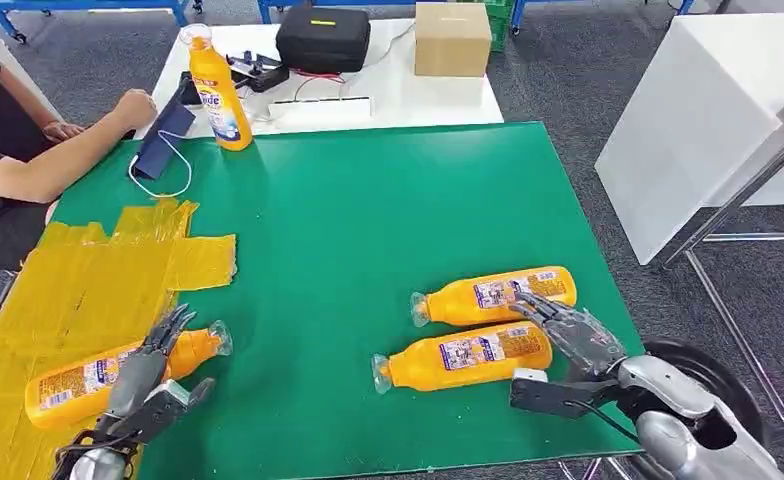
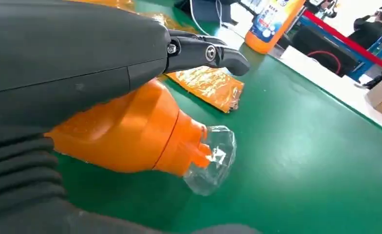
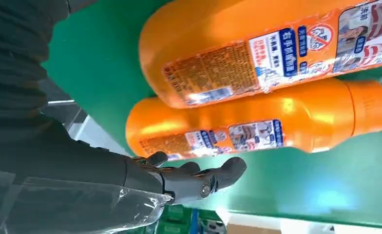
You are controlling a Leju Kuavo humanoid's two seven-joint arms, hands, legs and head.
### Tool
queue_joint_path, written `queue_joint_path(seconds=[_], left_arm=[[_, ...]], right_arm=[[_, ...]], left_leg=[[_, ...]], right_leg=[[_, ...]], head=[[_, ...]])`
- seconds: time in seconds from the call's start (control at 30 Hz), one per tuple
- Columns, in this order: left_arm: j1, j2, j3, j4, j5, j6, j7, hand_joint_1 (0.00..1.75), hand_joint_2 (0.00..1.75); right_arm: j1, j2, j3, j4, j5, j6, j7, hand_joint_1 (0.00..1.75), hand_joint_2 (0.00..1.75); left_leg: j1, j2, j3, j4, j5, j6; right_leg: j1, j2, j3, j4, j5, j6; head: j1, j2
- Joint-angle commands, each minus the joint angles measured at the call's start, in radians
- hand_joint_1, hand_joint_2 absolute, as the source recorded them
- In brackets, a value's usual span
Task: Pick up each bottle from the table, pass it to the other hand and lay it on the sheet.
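Note:
An orange bottle (image 1: 73, 380) lies on its side at the edge of the yellow sheet (image 1: 88, 275), its clear cap (image 1: 218, 338) over the green mat. My left hand (image 1: 153, 365) lies over its shoulder with fingers stretched out; in the left wrist view the fingers (image 2: 208, 51) stand clear above the bottle (image 2: 130, 131). Two more orange bottles (image 1: 493, 292) (image 1: 463, 357) lie side by side at the right. My right hand (image 1: 568, 330) hovers open by their bases, its fingers (image 3: 199, 178) apart from both bottles (image 3: 257, 53) (image 3: 276, 122). A further bottle (image 1: 218, 90) stands upright at the back.
A person's arm (image 1: 68, 150) rests at the back left beside a blue pouch (image 1: 163, 140). Behind the green mat (image 1: 368, 220) are a black case (image 1: 323, 38) and a cardboard box (image 1: 452, 38). A white table (image 1: 708, 110) stands to the right.

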Motion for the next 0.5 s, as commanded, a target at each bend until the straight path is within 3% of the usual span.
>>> queue_joint_path(seconds=[0.03,0.23,0.3,0.43,0.5], left_arm=[[-0.003,-0.05,0.045,-0.106,0.248,-0.204,-0.064,0.0,0.0],[-0.018,-0.088,0.067,-0.214,0.373,-0.306,-0.06,0.0,0.0],[-0.026,-0.091,0.063,-0.215,0.379,-0.306,-0.05,0.0,0.0],[-0.025,-0.092,0.063,-0.213,0.379,-0.306,-0.049,0.0,0.0],[-0.028,-0.1,0.069,-0.208,0.385,-0.306,-0.049,0.0,0.0]], right_arm=[[-0.122,0.18,0.157,0.268,0.068,-0.043,0.012,0.0,1.75],[-0.134,0.253,0.239,0.383,0.128,-0.054,0.023,0.0,1.75],[-0.152,0.229,0.301,0.407,0.175,-0.021,0.048,0.0,1.75],[-0.15,0.216,0.296,0.41,0.172,-0.024,0.045,0.0,1.75],[-0.195,0.173,0.39,0.427,0.263,0.061,0.086,0.0,1.75]], left_leg=[[0.002,0.002,0.002,-0.001,-0.001,-0.001],[0.002,0.001,0.0,-0.001,-0.001,-0.001],[0.002,0.001,0.001,-0.001,-0.001,-0.002],[0.001,0.0,0.001,-0.001,-0.001,-0.001],[0.002,-0.001,0.002,0.0,-0.001,-0.001]], right_leg=[[0.002,0.003,0.003,-0.003,0.001,0.0],[0.002,0.002,0.001,-0.002,0.001,-0.001],[0.002,0.002,0.001,-0.002,0.001,-0.001],[0.001,0.001,0.001,-0.002,0.0,0.0],[0.002,0.0,0.002,-0.002,0.0,0.0]], head=[[0.0,0.0],[0.0,0.0],[0.0,0.0],[0.0,0.0],[0.0,0.0]])
